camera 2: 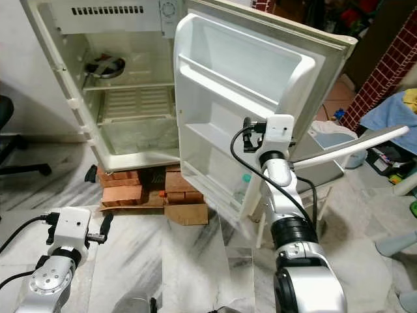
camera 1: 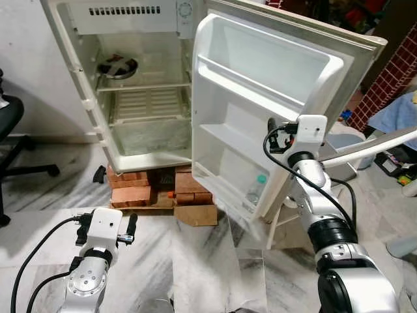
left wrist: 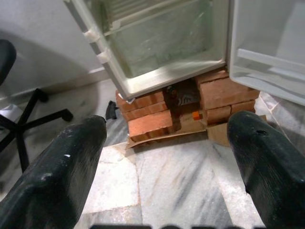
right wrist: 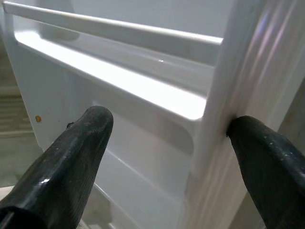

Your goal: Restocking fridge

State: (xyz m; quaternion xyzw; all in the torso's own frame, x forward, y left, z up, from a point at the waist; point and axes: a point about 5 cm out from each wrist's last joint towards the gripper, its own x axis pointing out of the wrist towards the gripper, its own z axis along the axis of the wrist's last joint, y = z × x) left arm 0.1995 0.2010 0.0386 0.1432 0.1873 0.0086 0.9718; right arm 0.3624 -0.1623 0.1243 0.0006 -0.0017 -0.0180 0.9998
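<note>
The small white fridge (camera 1: 140, 98) stands open on stacked bricks (camera 1: 130, 190). Its door (camera 1: 260, 98) swings out towards me, and a clear bottle with a teal cap (camera 1: 257, 189) sits in the lowest door shelf. A metal pan (camera 1: 117, 67) rests on the upper wire shelf. My right arm (camera 1: 311, 130) is raised to the door's free edge. There my right gripper (right wrist: 169, 119) is open, one finger inside the door and the other at its inner rim. My left gripper (left wrist: 167, 124) hangs low over the marble floor, open and holding nothing.
A black office chair (camera 1: 10, 130) stands at the left. A white chair frame (camera 1: 365, 150) and blue cloth (camera 1: 394, 117) crowd the right, behind the door. Cardboard (camera 1: 195, 214) lies before the bricks. Marble floor (camera 1: 195, 261) stretches in front.
</note>
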